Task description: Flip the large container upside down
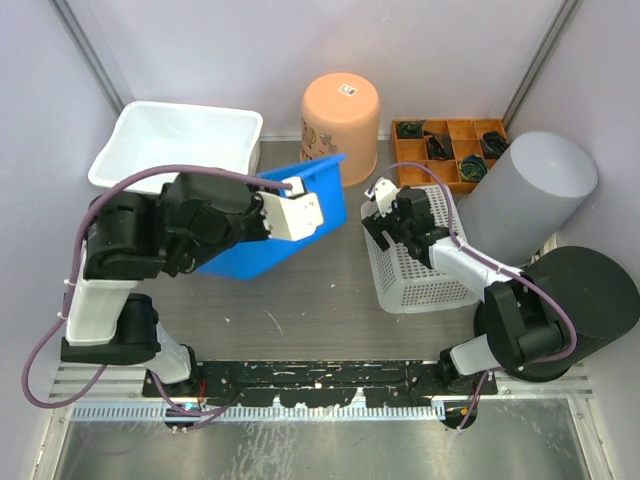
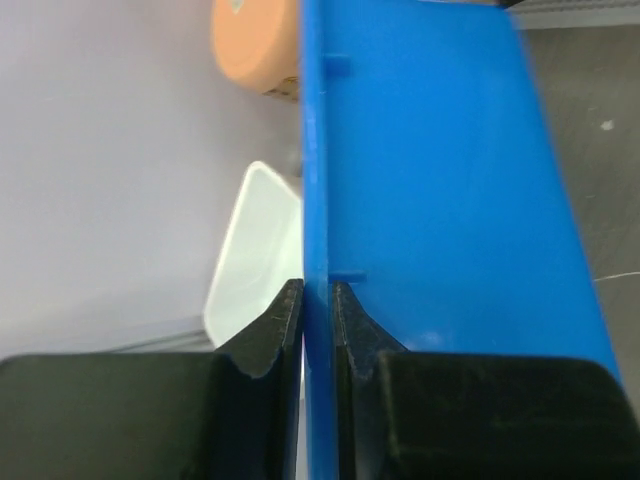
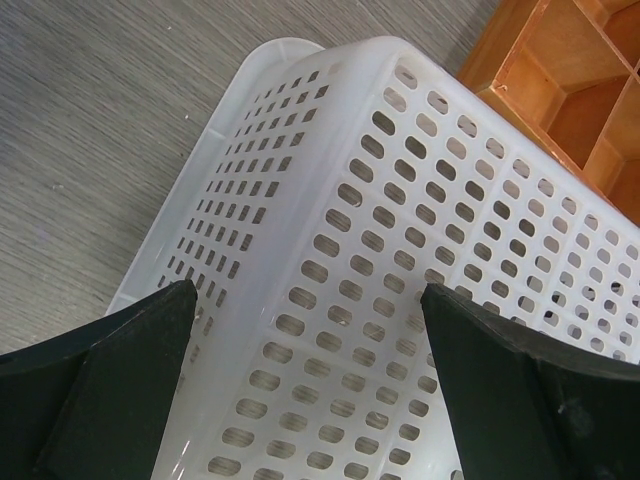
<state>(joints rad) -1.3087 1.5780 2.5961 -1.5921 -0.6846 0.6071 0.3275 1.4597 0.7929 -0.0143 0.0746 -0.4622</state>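
Observation:
The large blue container (image 1: 262, 255) hangs tilted in the air over the middle left of the table. My left gripper (image 1: 312, 208) is shut on its rim. In the left wrist view the two fingers pinch the thin blue wall (image 2: 440, 200) at the left gripper (image 2: 317, 300). My right gripper (image 1: 378, 215) is open and empty. It hovers over the left end of an overturned white perforated basket (image 1: 420, 275). In the right wrist view the right gripper (image 3: 308, 290) has its jaws spread wide above the basket (image 3: 400, 200).
A white tub (image 1: 175, 145) stands at the back left. An upturned orange bucket (image 1: 341, 112) is behind the blue container. A wooden compartment tray (image 1: 450, 150) is at the back right. A grey cylinder (image 1: 525, 195) and a black round body (image 1: 590, 290) are at the right.

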